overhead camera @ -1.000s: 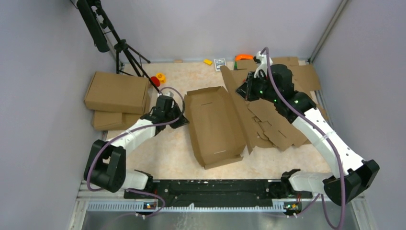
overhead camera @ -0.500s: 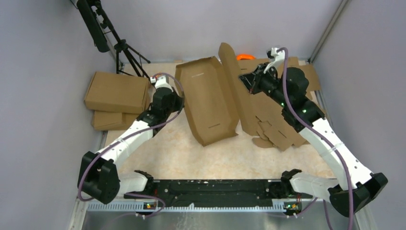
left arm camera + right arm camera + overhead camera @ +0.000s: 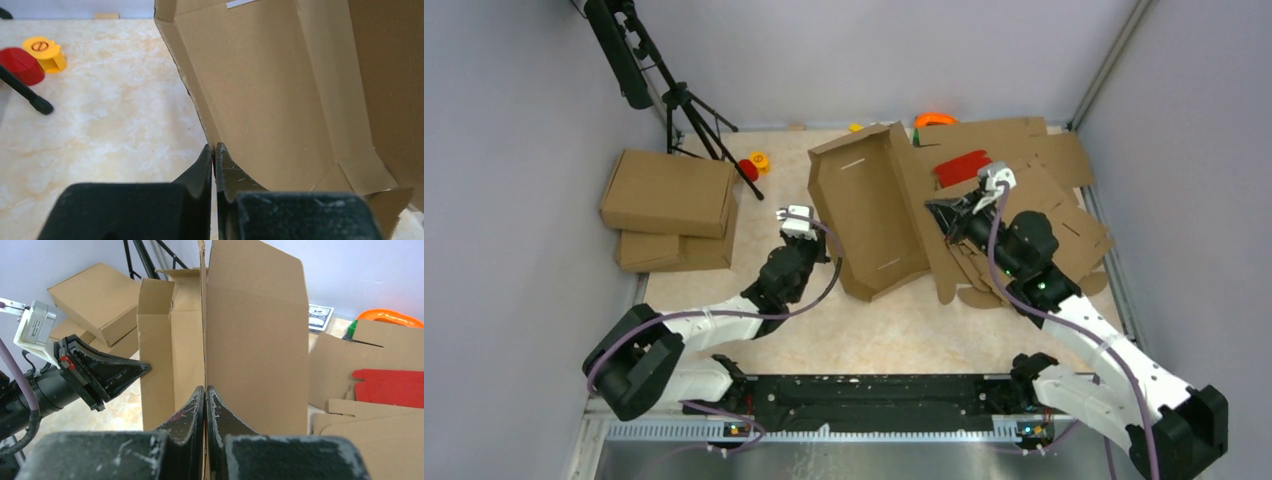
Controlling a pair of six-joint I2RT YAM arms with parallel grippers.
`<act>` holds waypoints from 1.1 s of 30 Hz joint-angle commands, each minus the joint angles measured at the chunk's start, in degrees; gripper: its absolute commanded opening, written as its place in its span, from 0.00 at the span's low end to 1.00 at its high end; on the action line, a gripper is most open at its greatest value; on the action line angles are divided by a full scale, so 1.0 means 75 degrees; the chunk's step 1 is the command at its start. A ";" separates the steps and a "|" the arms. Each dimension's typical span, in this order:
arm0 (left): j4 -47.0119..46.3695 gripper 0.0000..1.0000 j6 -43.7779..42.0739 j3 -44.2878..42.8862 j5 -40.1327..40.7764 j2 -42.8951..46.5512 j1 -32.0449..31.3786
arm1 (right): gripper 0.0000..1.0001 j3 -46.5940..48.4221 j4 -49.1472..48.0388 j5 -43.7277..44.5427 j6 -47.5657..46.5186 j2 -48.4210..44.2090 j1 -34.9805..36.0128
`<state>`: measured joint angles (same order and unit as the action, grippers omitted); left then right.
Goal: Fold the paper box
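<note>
Two arms meet on one brown corrugated-cardboard paper box (image 3: 869, 210) in the overhead view. It stands tilted near the middle of the pale marbled desk (image 3: 764, 330), its hollow facing up and its far end toward the desk's far edge. The left tool (image 3: 828, 250) is closed on the box's left wall, and the right tool (image 3: 932, 205) is closed on its right side, where a broad flap joins. Folded brown cardboard boxes (image 3: 669, 190) lie piled at the desk's left edge. A heap of flat brown cardboard sheets (image 3: 1054, 160) covers the far right corner, with a red sheet (image 3: 964, 165) among them. From the left wrist, the left tool (image 3: 213, 150) has both fingers pressed together on the thin edge of the paper box (image 3: 280, 100) wall; a small yellow block (image 3: 47, 52) and a red block (image 3: 20, 65) sit touching toward the far edge. From the right wrist, the right tool (image 3: 205, 390) pinches an upright cardboard edge of the paper box (image 3: 255, 340), and the left tool (image 3: 135, 370) touches the opposite wall.
</note>
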<state>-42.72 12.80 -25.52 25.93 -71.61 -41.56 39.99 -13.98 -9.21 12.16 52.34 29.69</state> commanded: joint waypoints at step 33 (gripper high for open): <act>-0.4233 0.00 -0.2352 0.0976 -0.0412 0.0072 -0.0459 | 0.00 -0.1286 0.4068 0.0019 0.0602 -0.4754 -0.0020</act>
<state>-69.84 -4.38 -21.19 24.60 -73.06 -44.73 26.83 6.79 -16.40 15.94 18.20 29.71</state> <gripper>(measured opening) 0.002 0.005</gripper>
